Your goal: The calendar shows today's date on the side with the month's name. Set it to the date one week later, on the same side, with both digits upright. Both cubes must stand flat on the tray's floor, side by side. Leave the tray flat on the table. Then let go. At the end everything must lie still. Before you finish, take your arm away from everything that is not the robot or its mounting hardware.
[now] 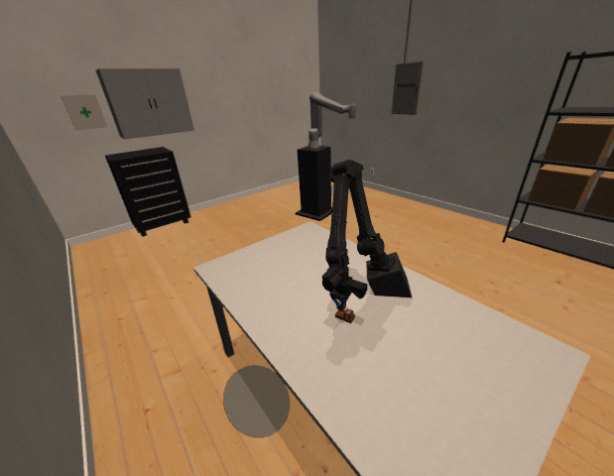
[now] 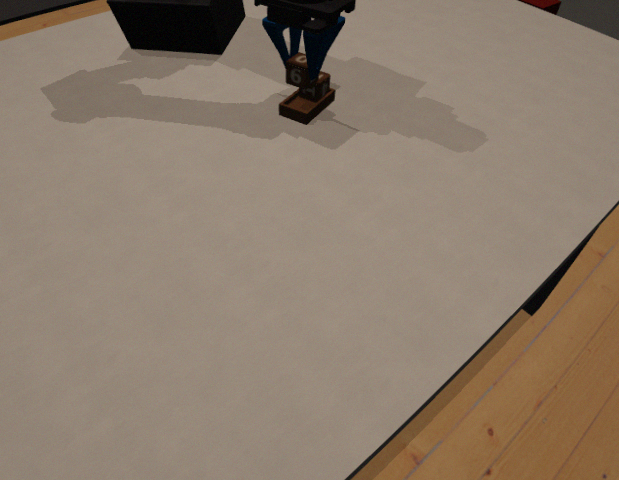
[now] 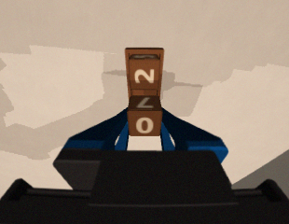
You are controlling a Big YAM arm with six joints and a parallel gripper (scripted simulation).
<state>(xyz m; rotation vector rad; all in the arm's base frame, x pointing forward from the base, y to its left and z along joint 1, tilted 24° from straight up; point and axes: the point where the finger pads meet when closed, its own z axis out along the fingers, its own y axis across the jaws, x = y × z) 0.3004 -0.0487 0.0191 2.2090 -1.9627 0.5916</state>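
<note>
A small brown wooden tray (image 2: 305, 105) lies flat on the white table, also seen in the top view (image 1: 344, 315) and in the wrist view (image 3: 144, 56). One brown digit cube (image 2: 315, 85) stands in the tray; its top shows a 2 in the wrist view (image 3: 144, 76). My gripper (image 2: 300, 64) with blue fingers is shut on a second cube (image 2: 297, 70) and holds it above the tray's near part. This held cube shows a 6 toward the exterior camera, and a 0 on top and a 7 on the far side in the wrist view (image 3: 144, 119).
The arm's black base (image 2: 177, 23) stands on the table behind and left of the tray. The table's edge (image 2: 505, 320) runs diagonally at the lower right. A red object (image 2: 542, 4) shows at the far top right.
</note>
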